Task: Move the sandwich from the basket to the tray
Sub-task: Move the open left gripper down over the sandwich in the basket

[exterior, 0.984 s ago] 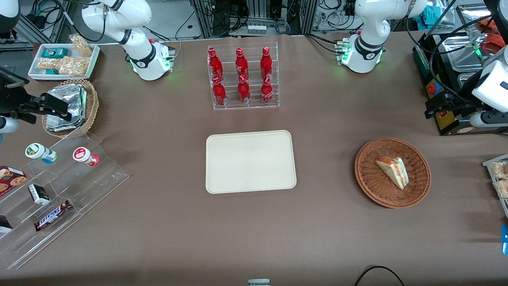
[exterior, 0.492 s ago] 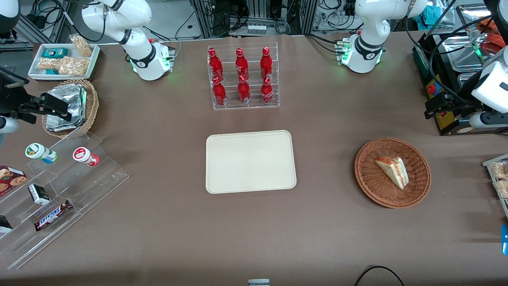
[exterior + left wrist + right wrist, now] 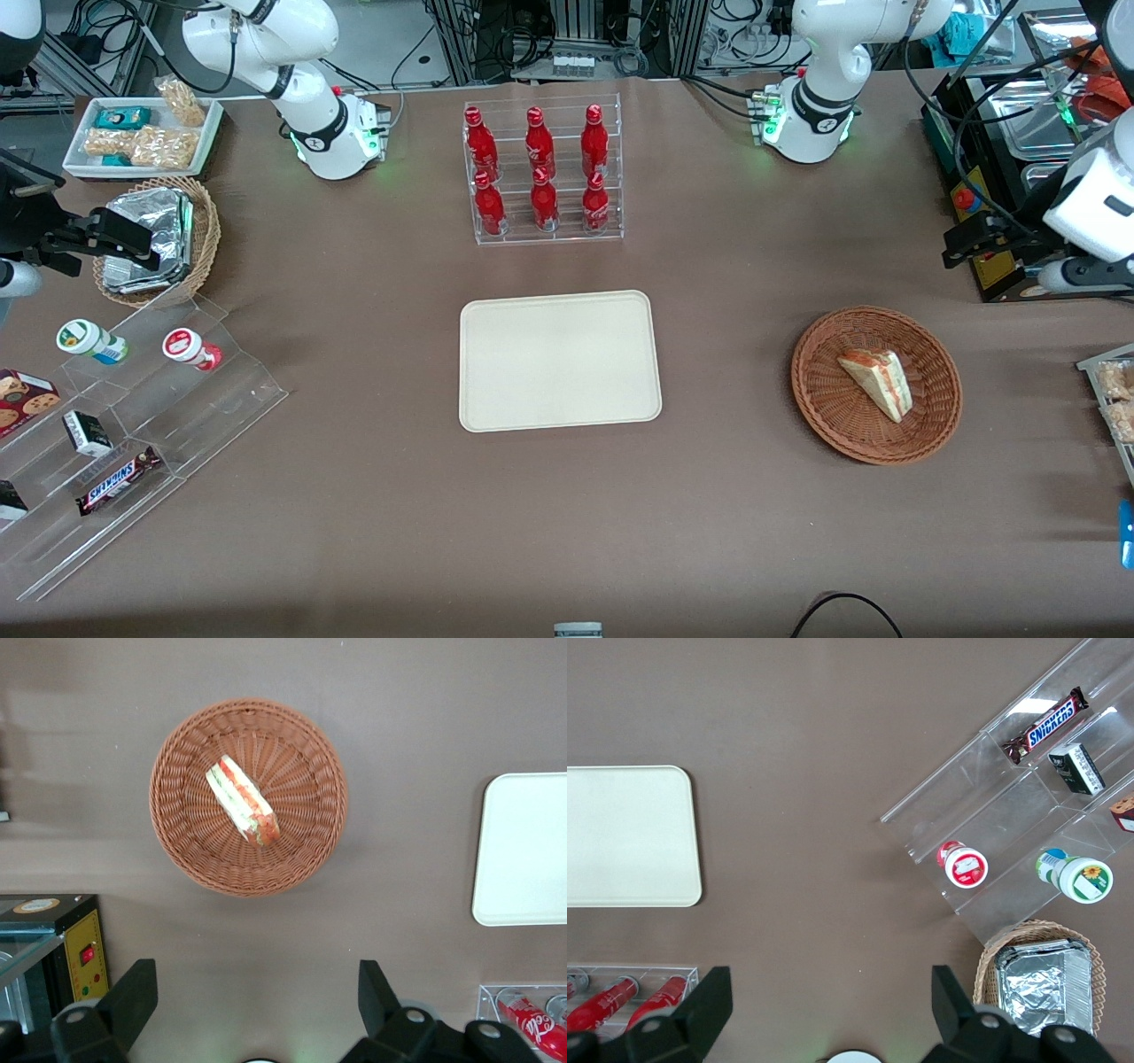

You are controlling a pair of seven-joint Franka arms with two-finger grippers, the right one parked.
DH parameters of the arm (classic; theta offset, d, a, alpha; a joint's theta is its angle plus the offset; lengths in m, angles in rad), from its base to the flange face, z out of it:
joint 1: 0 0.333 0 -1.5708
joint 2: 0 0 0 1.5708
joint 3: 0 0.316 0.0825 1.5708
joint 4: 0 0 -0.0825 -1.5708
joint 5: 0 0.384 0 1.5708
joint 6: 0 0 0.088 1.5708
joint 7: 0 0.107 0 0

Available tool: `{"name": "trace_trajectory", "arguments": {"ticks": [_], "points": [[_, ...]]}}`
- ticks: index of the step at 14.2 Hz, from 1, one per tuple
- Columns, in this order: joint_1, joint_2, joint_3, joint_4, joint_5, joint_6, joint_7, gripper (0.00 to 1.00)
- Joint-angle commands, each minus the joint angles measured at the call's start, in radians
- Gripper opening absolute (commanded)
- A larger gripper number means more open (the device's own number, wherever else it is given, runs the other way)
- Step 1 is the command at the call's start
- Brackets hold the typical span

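On the table (image 3: 354,532), the tray (image 3: 559,361) is bare, and the sandwich (image 3: 877,382) lies in the basket (image 3: 819,394) toward the working arm's end. The only change is that the end effector (image 3: 252,1005), fingers spread open and empty, has edged slightly toward the basket from the table's edge, so the reach has barely begun.

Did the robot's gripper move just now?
Yes. The gripper crept sideways toward the middle of the table, judged against the yellow control box. It hangs open, nearer to the camera than the basket.
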Motion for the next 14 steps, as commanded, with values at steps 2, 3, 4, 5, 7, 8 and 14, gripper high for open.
{"name": "trace_trajectory", "arguments": {"ticks": [2, 3, 4, 5, 7, 8, 14], "points": [[0.01, 0.06, 0.005, -0.068, 0.003, 0.089, 0.006, 1.0], [0.011, 0.061, 0.005, -0.123, 0.012, 0.162, 0.006, 1.0], [0.011, 0.061, 0.005, -0.182, 0.023, 0.23, 0.006, 1.0], [0.011, 0.061, 0.005, -0.238, 0.029, 0.302, 0.006, 1.0], [0.014, 0.069, 0.008, -0.347, 0.029, 0.453, 0.006, 1.0], [0.031, 0.08, 0.01, -0.39, 0.029, 0.518, 0.006, 1.0], [0.056, 0.15, 0.008, -0.564, 0.023, 0.859, -0.21, 1.0]]}}
